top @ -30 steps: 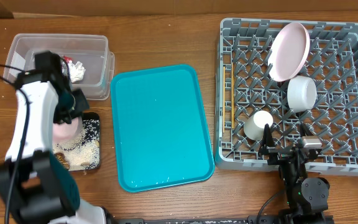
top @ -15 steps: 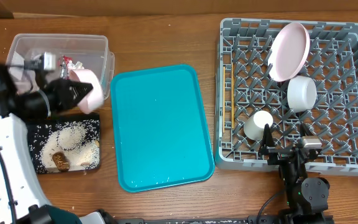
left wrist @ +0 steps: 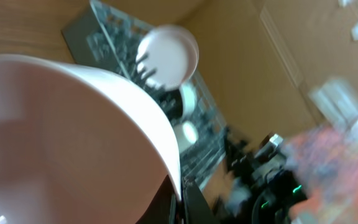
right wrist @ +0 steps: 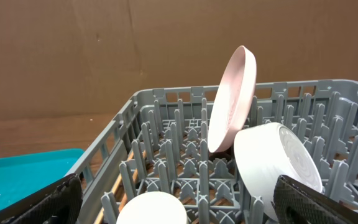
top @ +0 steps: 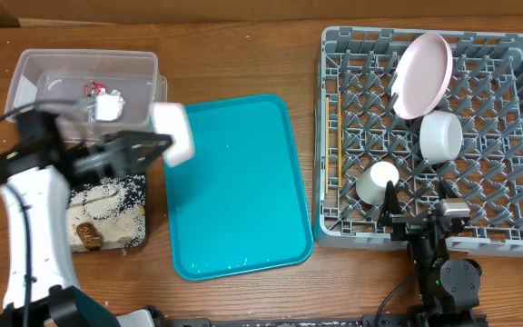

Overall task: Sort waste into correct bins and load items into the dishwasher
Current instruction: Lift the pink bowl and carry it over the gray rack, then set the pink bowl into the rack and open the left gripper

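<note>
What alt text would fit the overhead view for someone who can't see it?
The left claw holds a small pinkish bowl over the left edge of a teal plastic serving tray. To the right, a square grey plastic dish rack holds a pale pink round plate, white bowl and small white cup.

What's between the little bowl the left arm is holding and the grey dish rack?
Overhead view: from the small bowl rightward, only the teal tray, then a bare strip of wooden table before the dish rack.
</note>
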You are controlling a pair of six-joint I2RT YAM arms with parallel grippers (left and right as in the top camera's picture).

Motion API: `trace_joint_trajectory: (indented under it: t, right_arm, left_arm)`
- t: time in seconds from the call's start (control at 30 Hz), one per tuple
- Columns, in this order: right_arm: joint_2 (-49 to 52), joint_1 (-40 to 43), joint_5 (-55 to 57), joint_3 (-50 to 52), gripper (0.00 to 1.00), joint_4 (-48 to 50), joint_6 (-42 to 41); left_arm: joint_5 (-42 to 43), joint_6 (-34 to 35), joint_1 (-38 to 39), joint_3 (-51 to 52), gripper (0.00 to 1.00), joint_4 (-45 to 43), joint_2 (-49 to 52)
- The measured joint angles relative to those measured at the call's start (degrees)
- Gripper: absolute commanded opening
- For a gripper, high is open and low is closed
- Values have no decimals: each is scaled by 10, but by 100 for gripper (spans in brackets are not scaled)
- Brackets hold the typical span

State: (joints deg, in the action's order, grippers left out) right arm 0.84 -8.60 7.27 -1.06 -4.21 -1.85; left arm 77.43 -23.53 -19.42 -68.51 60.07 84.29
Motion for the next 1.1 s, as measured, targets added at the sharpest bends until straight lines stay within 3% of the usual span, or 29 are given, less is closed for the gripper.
trace_joint_trajectory:
  t: [0.2,0.3,0.43,0.6,0.7,0.9,1.1]
  right_arm:
    - [0,0,0,0,100,0,0]
    - [0,0,0,0,100,0,0]
    - [0,0,0,0,100,-1,0]
    - [0,0,0,0,100,0,0]
    - [-1,0,0,0,100,0,0]
    - [0,0,0,0,100,0,0]
    - [0,0,0,0,100,0,0]
  left_arm:
    - [-242,193,222,-33,4,-223,1]
    - [-304,296,315,-36,4,-374,11]
    - [-332,432,399,-45,4,-579,52]
    - [-303,628,471,-53,4,-893,175]
    - [-289,729,495,-57,4,-999,246]
    - [-279,874,518,-81,4,-1098,363]
    - [-279,926,523,-91,8,-1101,404]
